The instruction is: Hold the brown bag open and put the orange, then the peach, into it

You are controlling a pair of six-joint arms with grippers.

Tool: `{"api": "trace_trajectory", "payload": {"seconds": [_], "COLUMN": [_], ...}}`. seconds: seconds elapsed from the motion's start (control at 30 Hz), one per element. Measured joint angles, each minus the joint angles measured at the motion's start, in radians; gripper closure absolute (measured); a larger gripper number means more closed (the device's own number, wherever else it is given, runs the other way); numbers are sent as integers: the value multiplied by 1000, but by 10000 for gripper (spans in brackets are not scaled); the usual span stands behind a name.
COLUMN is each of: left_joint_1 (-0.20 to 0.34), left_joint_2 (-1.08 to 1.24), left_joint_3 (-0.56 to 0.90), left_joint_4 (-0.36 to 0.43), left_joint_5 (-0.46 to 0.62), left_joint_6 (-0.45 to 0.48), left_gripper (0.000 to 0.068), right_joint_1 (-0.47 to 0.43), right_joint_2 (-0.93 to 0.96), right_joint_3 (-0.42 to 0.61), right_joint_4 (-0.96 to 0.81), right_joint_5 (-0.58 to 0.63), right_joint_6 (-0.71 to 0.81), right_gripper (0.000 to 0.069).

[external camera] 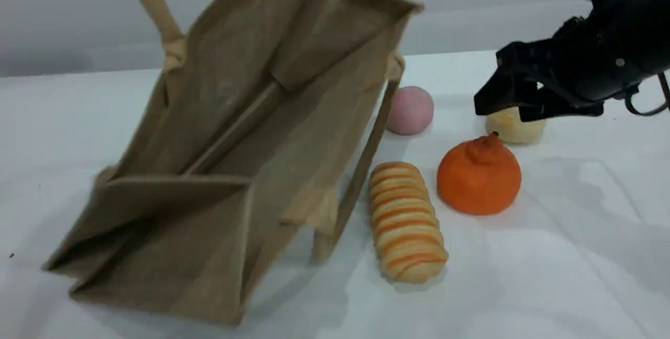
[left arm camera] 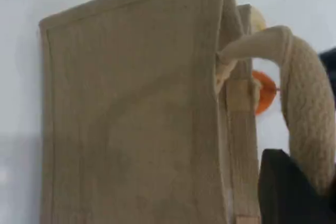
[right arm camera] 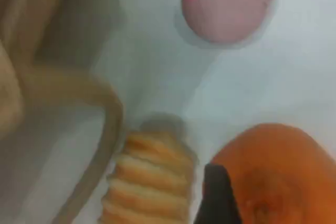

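Observation:
The brown bag (external camera: 246, 135) stands tilted on the table with its mouth wide open toward the camera. One beige handle (external camera: 152, 9) is pulled up out of the top of the scene view. In the left wrist view my left gripper (left arm camera: 302, 182) is shut on that handle (left arm camera: 310, 114), with the bag's outer wall (left arm camera: 131, 119) hanging below. The orange (external camera: 479, 177) sits right of the bag, and the peach (external camera: 410, 110) lies behind it. My right gripper (external camera: 502, 109) hovers open just above and behind the orange, holding nothing. The right wrist view shows its fingertip (right arm camera: 216, 198) beside the orange (right arm camera: 278, 177), with the peach (right arm camera: 227, 4) farther off.
A striped bread loaf (external camera: 405, 221) lies between the bag and the orange, close to the bag's loose second handle (external camera: 361, 171). A pale-yellow disc (external camera: 515, 127) sits under the right gripper. White tablecloth (external camera: 576, 255) spreads to the front right.

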Motion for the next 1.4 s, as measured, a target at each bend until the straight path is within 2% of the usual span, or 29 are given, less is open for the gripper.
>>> {"api": "trace_trajectory", "payload": {"seconds": [0.33, 0.57, 0.67, 0.73, 0.8, 0.87, 1.03, 1.2, 1.4], "left_joint_1": [0, 0, 0, 0, 0, 0, 0, 0, 0], "left_joint_2": [-2, -2, -2, -2, -2, -2, -2, -2, -2], "left_joint_3": [1, 1, 1, 1, 1, 1, 1, 1, 1], "left_joint_4": [-13, -15, -15, -15, -15, -15, -15, -15, -15], "left_joint_5": [2, 2, 2, 2, 2, 2, 2, 2, 2], "left_joint_6": [1, 2, 2, 3, 3, 4, 7, 7, 7], "left_gripper": [609, 609, 609, 609, 609, 609, 609, 609, 609], "right_joint_1": [0, 40, 50, 50, 50, 49, 49, 36, 41], "right_joint_2": [146, 224, 231, 221, 214, 198, 105, -60, -277], "right_joint_3": [-69, -93, -93, -92, -92, -91, -73, -38, -38], "right_joint_4": [1, 5, 3, 3, 2, 0, -68, -265, -392], "right_joint_5": [6, 25, 30, 33, 33, 31, -1, -61, 82], "right_joint_6": [0, -1, -1, -1, 0, 0, 7, 147, 287], "right_gripper": [254, 262, 325, 422, 561, 636, 654, 654, 654]}}
